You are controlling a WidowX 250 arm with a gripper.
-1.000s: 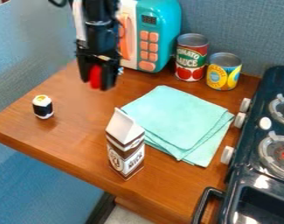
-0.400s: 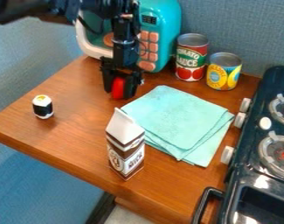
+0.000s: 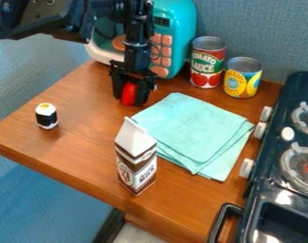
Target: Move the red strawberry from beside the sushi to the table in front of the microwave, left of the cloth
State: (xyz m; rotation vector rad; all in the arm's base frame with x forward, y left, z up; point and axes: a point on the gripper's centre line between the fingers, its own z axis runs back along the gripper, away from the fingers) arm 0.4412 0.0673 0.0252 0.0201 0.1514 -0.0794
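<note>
gripper (image 3: 129,95) pinching red rounded object (image 3: 129,94) | folded teal cloth (image 3: 187,128), soft, layered | brown-white gable-top carton (image 3: 136,159) | smooth wood-grain bench (image 3: 83,156)

A bright red, rounded object (image 3: 129,93) of unclear material, taller than wide, is held upright in the black two-finger metal-and-plastic gripper (image 3: 131,101), its sides partly hidden, in front of the boxy teal-and-white toy microwave (image 3: 180,23), near the square mint-green folded cloth (image 3: 191,126)
</note>
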